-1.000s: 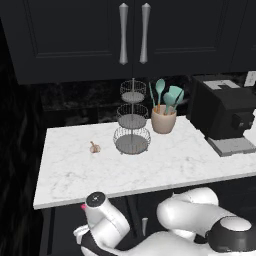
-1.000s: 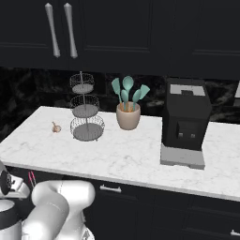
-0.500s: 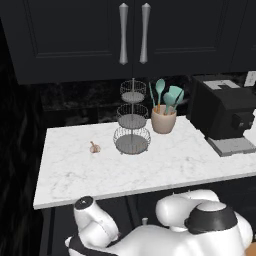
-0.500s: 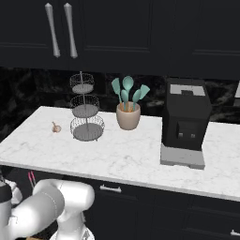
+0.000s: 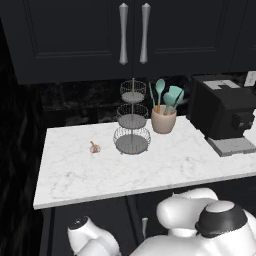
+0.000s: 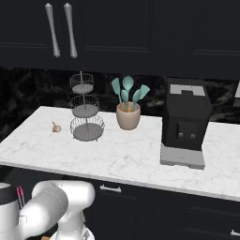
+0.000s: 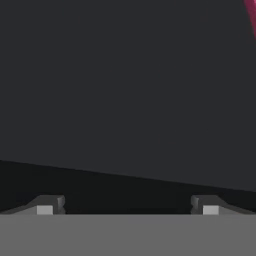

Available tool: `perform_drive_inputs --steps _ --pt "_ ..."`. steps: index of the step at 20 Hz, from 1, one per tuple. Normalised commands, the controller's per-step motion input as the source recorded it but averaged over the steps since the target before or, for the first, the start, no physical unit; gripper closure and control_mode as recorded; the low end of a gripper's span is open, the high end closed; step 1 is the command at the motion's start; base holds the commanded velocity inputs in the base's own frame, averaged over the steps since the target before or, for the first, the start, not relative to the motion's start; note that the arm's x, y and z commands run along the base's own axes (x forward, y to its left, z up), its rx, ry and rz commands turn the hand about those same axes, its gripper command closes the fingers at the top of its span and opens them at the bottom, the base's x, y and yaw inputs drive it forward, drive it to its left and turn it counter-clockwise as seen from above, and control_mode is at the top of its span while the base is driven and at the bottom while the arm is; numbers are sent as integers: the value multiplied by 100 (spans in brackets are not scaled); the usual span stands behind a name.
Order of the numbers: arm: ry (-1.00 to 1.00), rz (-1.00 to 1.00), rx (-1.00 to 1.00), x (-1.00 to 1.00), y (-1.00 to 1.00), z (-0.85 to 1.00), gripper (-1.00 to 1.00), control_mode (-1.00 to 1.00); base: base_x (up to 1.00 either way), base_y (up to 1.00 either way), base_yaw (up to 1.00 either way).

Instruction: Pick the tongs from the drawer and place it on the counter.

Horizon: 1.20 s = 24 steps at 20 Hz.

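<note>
I'm reaching down into the drawer (image 7: 125, 90), below the counter (image 5: 125, 170). My gripper (image 7: 127, 207) is spread wide, empty. The tongs (image 7: 251, 17) are showing pink, off to one side; next I'm judging a shift toward them.

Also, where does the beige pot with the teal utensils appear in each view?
Left base view: the beige pot of teal utensils stands right of centre, upper half, on the white marble counter.
Right base view: it stands at centre.
Shared landmark: the three-tier grey wire stand, directly left of the pot in both.
</note>
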Motion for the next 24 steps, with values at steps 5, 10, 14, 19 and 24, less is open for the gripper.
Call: perform_drive_inputs --steps 5,10,14,19,24 --pt "-4 0 1 -69 -2 76 -100 -100 0 0 0" --pt "-16 2 12 29 -36 96 -100 -100 0 0 0" --pt "-19 8 5 46 -63 49 -100 -100 0 0 0" --pt "-4 9 0 68 -27 1 -100 -100 0 0 0" --pt "0 0 -1 81 4 0 -100 -100 0 0 0"
